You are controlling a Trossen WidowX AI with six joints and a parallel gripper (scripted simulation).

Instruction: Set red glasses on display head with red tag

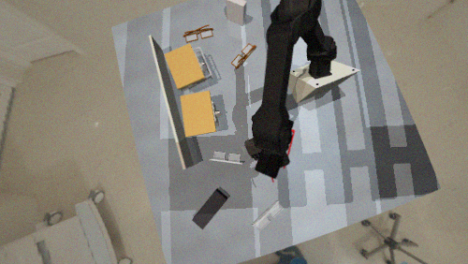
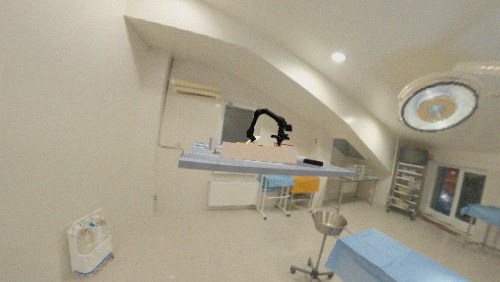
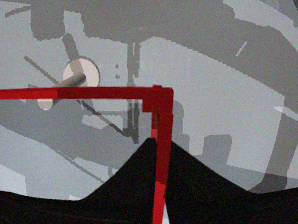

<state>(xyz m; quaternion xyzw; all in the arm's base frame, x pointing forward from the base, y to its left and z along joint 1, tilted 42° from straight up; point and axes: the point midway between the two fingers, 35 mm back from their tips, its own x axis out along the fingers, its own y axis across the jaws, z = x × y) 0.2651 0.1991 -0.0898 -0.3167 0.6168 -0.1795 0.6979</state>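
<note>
The red glasses (image 1: 292,138) (image 2: 286,145) (image 3: 115,93) are held above the table. In the wrist view the front bar runs left from a hinge corner, and one temple runs down between the fingertips. My gripper (image 1: 269,174) (image 2: 279,143) (image 3: 157,145) is shut on that temple near the hinge. The arm hides much of the glasses in the top view. Two display heads show from above as orange-topped blocks, an upper one (image 1: 185,66) and a lower one (image 1: 198,113), left of the gripper and apart from it. Their noses point right. I cannot see a red tag on either.
A long panel (image 1: 168,103) (image 2: 257,152) stands behind the heads. Brown glasses (image 1: 198,34), another brown pair (image 1: 243,56), white glasses (image 1: 226,160) and a pale pair (image 1: 265,215) lie around. A dark case (image 1: 211,208) (image 2: 313,162) and a pale box (image 1: 236,11) are also there.
</note>
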